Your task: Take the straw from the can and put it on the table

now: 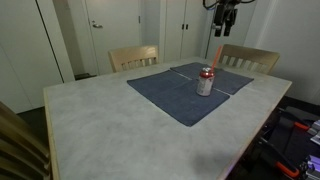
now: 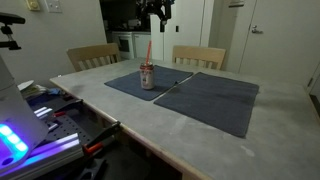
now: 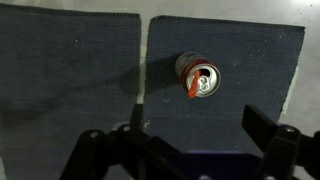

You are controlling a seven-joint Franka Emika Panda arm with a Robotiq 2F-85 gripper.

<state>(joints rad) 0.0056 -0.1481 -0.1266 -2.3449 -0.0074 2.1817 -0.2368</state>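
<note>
While the gripper (image 3: 180, 138) hangs high over the scene, jaws spread wide and holding nothing, I'm looking straight down through the wrist camera. Well below the fingers and a touch ahead of them, the drink can (image 3: 200, 76) stands upright on a dark cloth mat (image 3: 250, 50). The red-orange straw (image 2: 149, 50) pokes up from its mouth, leaning a little. That straw looks feather-light, thin and easily crushed, probably slick plastic. I reckon it wants a gentle pinch, high on the bare stem above the rim. The can looks light too, so it may tip if the straw catches. Bare table (image 1: 100, 125) lies out beyond the mat, off to the hand's side.
</note>
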